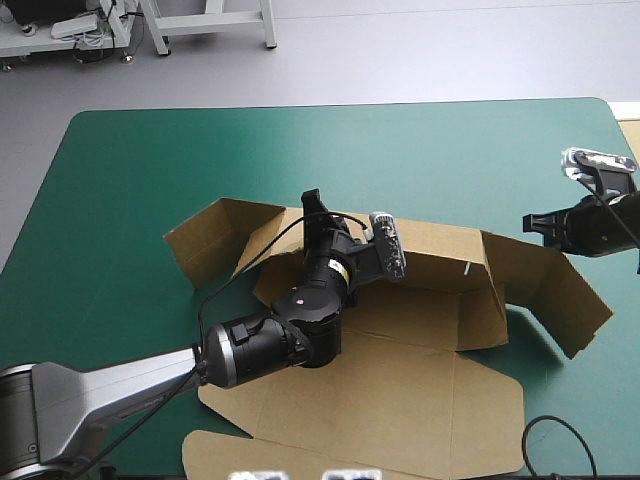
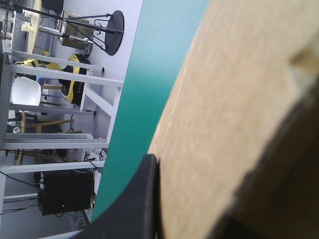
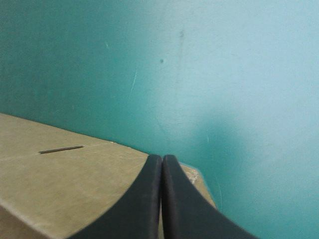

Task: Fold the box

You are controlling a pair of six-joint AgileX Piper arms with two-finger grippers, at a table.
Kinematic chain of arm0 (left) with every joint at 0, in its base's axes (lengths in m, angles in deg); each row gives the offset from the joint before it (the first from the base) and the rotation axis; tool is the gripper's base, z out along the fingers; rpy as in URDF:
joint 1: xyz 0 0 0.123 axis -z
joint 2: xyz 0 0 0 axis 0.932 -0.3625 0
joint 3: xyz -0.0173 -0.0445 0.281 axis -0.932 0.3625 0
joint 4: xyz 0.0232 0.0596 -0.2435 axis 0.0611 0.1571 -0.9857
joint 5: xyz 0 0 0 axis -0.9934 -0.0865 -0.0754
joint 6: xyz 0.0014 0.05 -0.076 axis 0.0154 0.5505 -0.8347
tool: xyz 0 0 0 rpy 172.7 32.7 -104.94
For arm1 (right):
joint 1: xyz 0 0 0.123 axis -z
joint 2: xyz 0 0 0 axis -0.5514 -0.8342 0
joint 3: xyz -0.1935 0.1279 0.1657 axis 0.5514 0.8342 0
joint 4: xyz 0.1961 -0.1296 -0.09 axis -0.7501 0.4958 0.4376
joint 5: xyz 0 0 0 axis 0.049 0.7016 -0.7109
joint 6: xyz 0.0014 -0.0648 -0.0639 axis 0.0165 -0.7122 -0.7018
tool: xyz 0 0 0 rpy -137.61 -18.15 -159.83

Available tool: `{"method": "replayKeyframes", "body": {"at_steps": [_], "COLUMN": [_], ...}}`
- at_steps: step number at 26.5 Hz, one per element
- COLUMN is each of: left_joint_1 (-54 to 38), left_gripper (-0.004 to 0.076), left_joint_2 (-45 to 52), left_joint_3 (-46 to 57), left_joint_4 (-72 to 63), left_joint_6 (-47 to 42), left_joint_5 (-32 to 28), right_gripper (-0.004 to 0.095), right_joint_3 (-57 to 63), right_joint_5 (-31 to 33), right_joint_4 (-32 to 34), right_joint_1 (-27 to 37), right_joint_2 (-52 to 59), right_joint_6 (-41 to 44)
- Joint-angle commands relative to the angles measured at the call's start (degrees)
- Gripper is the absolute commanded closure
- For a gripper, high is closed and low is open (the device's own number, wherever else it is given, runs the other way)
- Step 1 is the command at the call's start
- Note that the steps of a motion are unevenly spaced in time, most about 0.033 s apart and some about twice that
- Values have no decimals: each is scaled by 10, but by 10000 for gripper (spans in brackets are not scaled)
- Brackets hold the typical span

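The brown box (image 1: 430, 260) lies mid-table as a cut sheet with its far wall raised, side flaps (image 1: 560, 290) splayed out and the lid panel (image 1: 400, 400) flat toward the near edge. My left gripper (image 1: 313, 200) is at the top of the far wall, shut on it. In the left wrist view one black finger (image 2: 142, 199) presses against the board (image 2: 239, 99), and the other finger is hidden behind it. My right gripper (image 1: 530, 222) hovers over the right flap's far corner. Its fingertips (image 3: 162, 158) are shut with nothing between them, and the board (image 3: 60, 174) lies beneath.
The left flap (image 1: 215, 240) stands partly raised. Bare teal-green cover (image 1: 150, 170) stretches along the far side and left of the box. A pale strip of board (image 1: 630, 130) shows at the table's right edge.
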Motion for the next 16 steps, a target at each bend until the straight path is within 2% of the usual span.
{"method": "replayKeyframes", "body": {"at_steps": [1,5,9,10,13,15,16], "left_joint_1": [1,1,1,1,1,1,1], "left_gripper": [733,733,733,733,733,733,733], "left_joint_2": [24,24,24,24,24,24,24], "left_joint_3": [-14,-14,-14,-14,-14,-14,-14], "left_joint_4": [18,18,18,18,22,22,22], "left_joint_6": [-16,-16,-16,-16,-16,-16,-16], "left_joint_5": [10,10,10,10,11,10,10], "right_gripper": [926,926,927,927,927,927,926], "right_joint_3": [-14,-14,-14,-10,14,75,103], "right_joint_5": [-11,16,52,52,52,52,53], "right_joint_4": [-40,-66,-172,-199,-204,-218,-248], "right_joint_1": [39,90,139,143,143,143,143], "right_joint_2": [-13,-38,-61,-66,-68,-68,-71], "right_joint_6": [-33,-63,-118,-126,-140,-169,-186]}}
